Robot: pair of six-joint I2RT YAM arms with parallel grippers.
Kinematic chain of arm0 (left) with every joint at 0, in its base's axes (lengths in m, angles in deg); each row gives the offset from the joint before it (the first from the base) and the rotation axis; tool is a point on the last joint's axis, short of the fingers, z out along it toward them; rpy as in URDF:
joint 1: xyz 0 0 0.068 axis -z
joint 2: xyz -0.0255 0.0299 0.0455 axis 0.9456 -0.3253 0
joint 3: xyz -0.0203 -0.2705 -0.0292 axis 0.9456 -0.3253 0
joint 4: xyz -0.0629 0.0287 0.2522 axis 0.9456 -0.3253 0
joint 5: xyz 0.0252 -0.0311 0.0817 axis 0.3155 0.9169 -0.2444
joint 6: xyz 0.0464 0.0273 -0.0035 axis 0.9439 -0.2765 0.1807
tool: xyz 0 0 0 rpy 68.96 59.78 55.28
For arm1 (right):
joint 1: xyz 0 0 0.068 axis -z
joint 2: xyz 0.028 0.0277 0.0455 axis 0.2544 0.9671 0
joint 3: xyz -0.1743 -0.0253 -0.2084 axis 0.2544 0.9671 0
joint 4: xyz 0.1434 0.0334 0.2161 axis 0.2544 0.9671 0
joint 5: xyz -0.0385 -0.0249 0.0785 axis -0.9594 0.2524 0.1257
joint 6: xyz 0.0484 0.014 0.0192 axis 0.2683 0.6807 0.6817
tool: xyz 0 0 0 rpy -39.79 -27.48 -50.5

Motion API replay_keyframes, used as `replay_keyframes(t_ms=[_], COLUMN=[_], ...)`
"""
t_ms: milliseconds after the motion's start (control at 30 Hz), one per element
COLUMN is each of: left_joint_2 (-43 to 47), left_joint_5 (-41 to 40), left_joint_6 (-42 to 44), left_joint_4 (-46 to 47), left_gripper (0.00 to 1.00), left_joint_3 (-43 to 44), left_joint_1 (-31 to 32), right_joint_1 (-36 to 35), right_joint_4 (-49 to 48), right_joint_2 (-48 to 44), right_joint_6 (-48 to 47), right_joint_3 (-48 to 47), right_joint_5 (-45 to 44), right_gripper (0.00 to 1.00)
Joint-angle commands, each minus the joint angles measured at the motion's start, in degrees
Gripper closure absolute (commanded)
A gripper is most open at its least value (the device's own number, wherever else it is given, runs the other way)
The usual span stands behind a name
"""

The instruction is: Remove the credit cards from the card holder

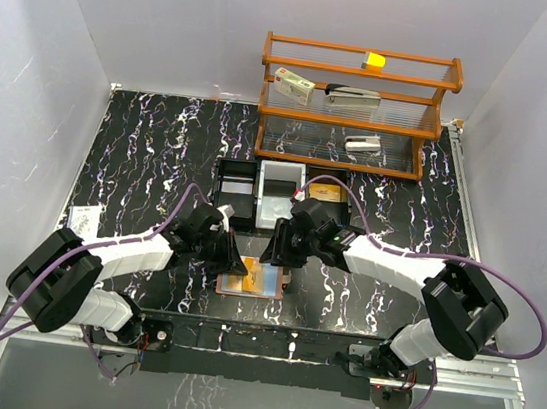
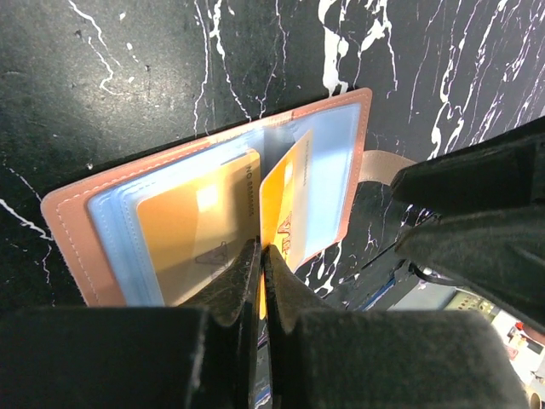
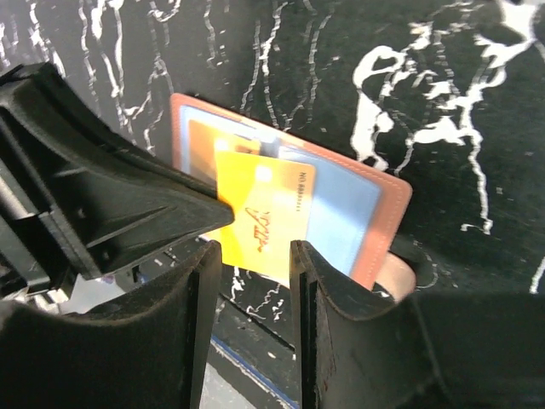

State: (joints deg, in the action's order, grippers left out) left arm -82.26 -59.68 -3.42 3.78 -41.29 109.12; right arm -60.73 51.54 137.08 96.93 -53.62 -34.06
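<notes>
While the card holder lies open and flat on the surface, its long axis running left to right, a yellow-orange card slants out past the holder's near long edge. Pinched tight on that card's near end are the left fingers. Just above the holder the right fingers stand parted, with nothing between them. Beside it a second orange card sits pocketed.

The yellow card bears print too blurred to read.
</notes>
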Motion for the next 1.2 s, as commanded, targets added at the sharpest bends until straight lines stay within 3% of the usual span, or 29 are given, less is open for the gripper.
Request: replay_keyframes(t_ms=[0, 167, 500, 700, 800, 1000, 1167], left_joint_2=[0.7, 0.1, -4.3, -3.0, -0.2, 4.4, 7.7], left_joint_5=[0.1, 1.4, 7.9, 5.3, 2.2, -1.0, -1.8], left_joint_6=[1.3, 0.5, -3.1, -2.1, -0.9, 0.6, 2.1], left_joint_4=[-1.7, -0.3, 9.2, 5.6, 1.0, -3.2, -4.7], left_gripper=[1.0, 1.0, 0.77, 0.89, 1.0, 1.0, 1.0], left_joint_3=[1.8, 1.8, 0.0, 0.6, 1.1, 1.1, 1.6], left_joint_1=[0.1, 0.1, 0.1, 0.1, 0.1, 0.1, 0.1], right_joint_1=[-0.2, 0.3, 0.3, 0.3, 0.3, 0.4, 0.4], right_joint_4=[-7.9, -10.3, -11.3, -10.6, -10.2, -10.6, -10.3], right_joint_2=[0.4, 6.7, 9.1, 8.0, 7.9, 6.0, 1.7], right_joint_6=[1.6, 1.3, 2.5, 3.0, 3.0, 2.1, 2.2], right_joint_3=[1.6, 3.7, 7.1, 7.3, 7.0, 6.1, 4.2], right_joint_5=[6.1, 8.1, 6.6, 5.0, 4.9, 5.8, 6.4], right_gripper=[0.64, 0.64, 0.65, 0.65, 0.65, 0.63, 0.53])
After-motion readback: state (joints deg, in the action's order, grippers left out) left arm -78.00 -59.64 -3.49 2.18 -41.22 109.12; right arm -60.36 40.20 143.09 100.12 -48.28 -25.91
